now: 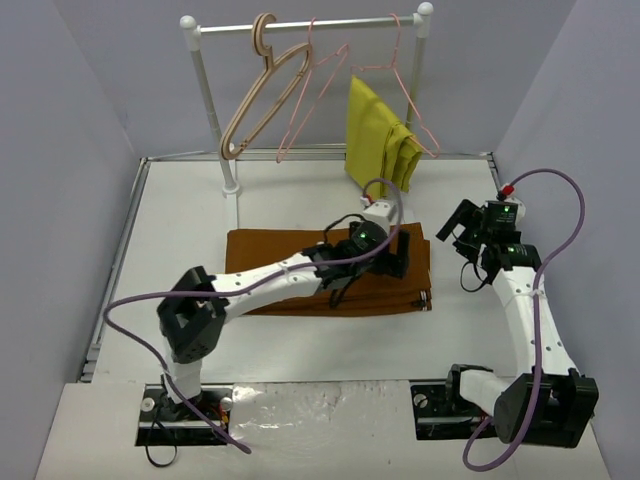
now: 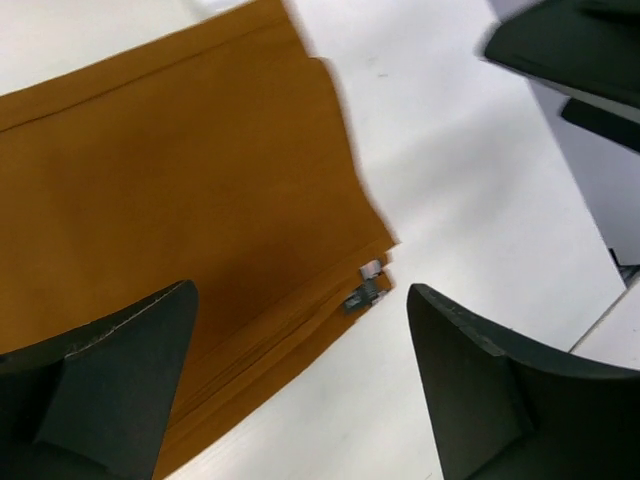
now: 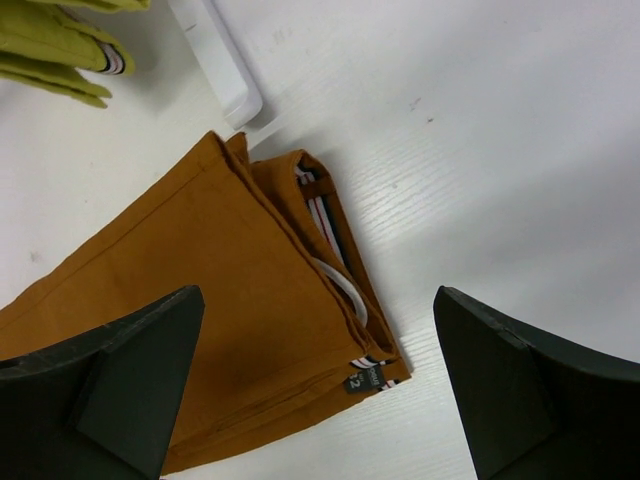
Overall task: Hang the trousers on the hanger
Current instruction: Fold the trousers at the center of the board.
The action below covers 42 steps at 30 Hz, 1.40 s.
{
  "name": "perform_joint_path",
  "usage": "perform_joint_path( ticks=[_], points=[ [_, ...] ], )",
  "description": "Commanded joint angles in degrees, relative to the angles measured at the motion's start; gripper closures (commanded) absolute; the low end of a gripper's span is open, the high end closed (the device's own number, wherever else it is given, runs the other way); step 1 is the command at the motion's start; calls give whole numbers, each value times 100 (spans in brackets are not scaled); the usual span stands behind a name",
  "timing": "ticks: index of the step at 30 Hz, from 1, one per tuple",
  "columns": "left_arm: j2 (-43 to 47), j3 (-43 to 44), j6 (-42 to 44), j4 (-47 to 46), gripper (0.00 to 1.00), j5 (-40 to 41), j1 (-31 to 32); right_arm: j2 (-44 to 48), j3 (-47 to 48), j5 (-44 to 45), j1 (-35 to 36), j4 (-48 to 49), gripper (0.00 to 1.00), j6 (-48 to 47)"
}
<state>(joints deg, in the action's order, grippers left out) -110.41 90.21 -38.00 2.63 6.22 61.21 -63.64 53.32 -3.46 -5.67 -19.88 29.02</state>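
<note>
At the near table edge, both arm bases sit side by side. Mid-table: trousers (image 1: pixel 270 262) lie folded flat on the white table (image 1: pixel 180 220), long axis left to right, striped waistband trim (image 3: pixel 320 215) at the right end. Left gripper (image 1: pixel 392 255) hangs over that right end, jaws spread wide, nothing between them. Right gripper (image 1: pixel 462 232) is just right of the trousers, off the cloth, jaws spread wide, holding nothing. Far side: rail (image 1: pixel 330 24) across the back. From it hang a wooden hanger (image 1: pixel 262 90), then the hanger (image 1: pixel 311 40), pink wire, bare, well apart from the trousers. A second pink hanger (image 1: pixel 398 60) carries a lime-yellow garment (image 1: pixel 372 125).
</note>
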Motion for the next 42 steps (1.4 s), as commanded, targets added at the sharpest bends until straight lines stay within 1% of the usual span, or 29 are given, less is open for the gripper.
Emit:
perform_joint_path(
  ticks=[1,2,3,4,5,6,7,8,9,10,11,12,13,14,15,17,20,23,26,29,30,31,32,33,35,37,39,40,42],
  points=[
    [1143,-669,-356,290,15,187,-574,-17,-50,-172,250,238,5,-98],
    [1553,-924,-427,447,18,169,-706,-35,-85,-181,346,282,5,-63],
    [1766,-1414,-497,570,19,178,-846,-61,-111,-172,565,326,7,16],
    [1969,-1654,-602,702,21,178,-1126,-113,-129,-94,811,440,8,60],
    [2397,-1909,-638,938,23,187,-1268,-149,-198,-50,987,519,9,113],
    [2619,-2407,-656,1054,24,204,-1409,-201,-243,-49,1381,633,9,165],
    [2804,-2673,-674,1168,25,222,-1636,-306,-287,-171,1576,774,9,175],
    [3189,-2937,-691,1352,27,248,-1769,-368,-322,-207,1778,1036,10,209],
    [3366,-3183,-717,1458,31,222,-1892,-447,-374,-199,1971,1143,11,271],
    [3507,-3664,-761,1538,33,205,-2015,-622,-392,-190,2382,1266,11,315],
    [3796,-3895,-823,1625,35,187,-2260,-711,-393,-120,2604,1476,13,333],
    [3921,-4115,-884,1661,40,126,-2384,-825,-349,-50,2798,1539,13,342],
    [4018,-4317,-946,1661,43,108,-2499,-1052,-331,12,3156,1618,14,376],
    [4193,-4720,-1094,1635,47,82,-2726,-1159,-322,117,3299,1758,16,403],
    [4255,-4889,-1157,1592,51,-6,-2833,-1273,-374,170,3388,1820,17,464],
    [4326,-5345,-1376,1398,53,-42,-2992,-1537,-541,188,3441,2144,23,745],
    [4152,-5741,-1736,1249,58,-155,-3185,-1853,-954,189,3363,2444,26,1035],
    [3861,-5918,-1782,1090,61,-691,-3326,-2109,-1332,40,3187,2427,26,1246],
    [3607,-5945,-1702,1221,65,-1234,-3309,-2074,-1849,-443,2451,2419,26,1536],
    [3483,-5928,-1790,1301,65,-1456,-3125,-1837,-2044,-568,2141,2033,23,1581],
    [3474,-5910,-1851,1275,65,-1448,-2993,-1758,-2054,-507,2071,1814,23,1572],
    [3456,-5849,-1921,1223,65,-1404,-2618,-1592,-2045,-367,1896,1473,21,1555],
    [3343,-5762,-2018,1135,65,-1343,-2405,-1512,-2036,-305,1773,1321,20,1520],
    [3255,-5648,-2036,1134,65,-1221,-2203,-1346,-2001,-278,1502,1111,20,1424],
    [2948,-5095,-1870,1344,65,-993,-1686,-1161,-1861,-190,1210,943,19,1257],
    [2763,-4464,-1607,1781,65,-842,-1403,-1046,-1694,-59,973,759,18,950],
    [2858,-4180,-1492,1994,65,-693,-1366,-871,-1396,-93,989,757,16,703],
    [3093,-4083,-1448,2178,65,-675,-1392,-800,-1316,-145,1067,792,15,519],
    [3358,-3941,-1403,2171,65,-551,-1716,-520,-1193,-199,1269,906,13,421]
  ],
)
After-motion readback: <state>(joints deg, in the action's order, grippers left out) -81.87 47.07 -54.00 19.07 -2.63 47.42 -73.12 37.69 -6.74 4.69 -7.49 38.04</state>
